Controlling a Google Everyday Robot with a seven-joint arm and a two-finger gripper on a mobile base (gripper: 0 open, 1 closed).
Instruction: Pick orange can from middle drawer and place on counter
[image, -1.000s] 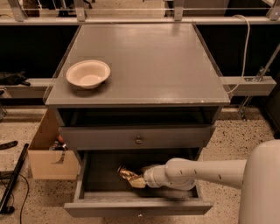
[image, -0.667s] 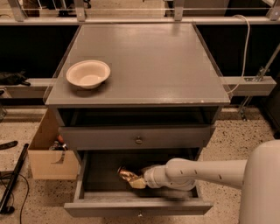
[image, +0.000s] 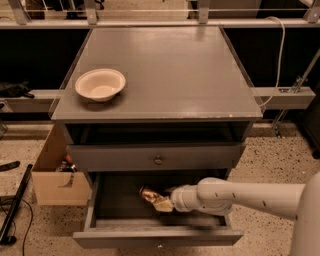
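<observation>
Down in the middle drawer (image: 118, 199), jaws hold the orange can (image: 154, 198)

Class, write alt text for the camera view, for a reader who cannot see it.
The gripper of a white robot arm reaches into an open grey wooden drawer, holding a shiny golden-orange dented can just above its dark floor. Above, the flat grey counter holds a cream round bowl near its left edge.

One orange can (image: 153, 198), one bowl (image: 100, 84), one box (image: 54, 188), one counter (image: 180, 70), one shut drawer (image: 120, 158), one middle drawer (image: 145, 238), pincer (image: 168, 203) inside.
</observation>
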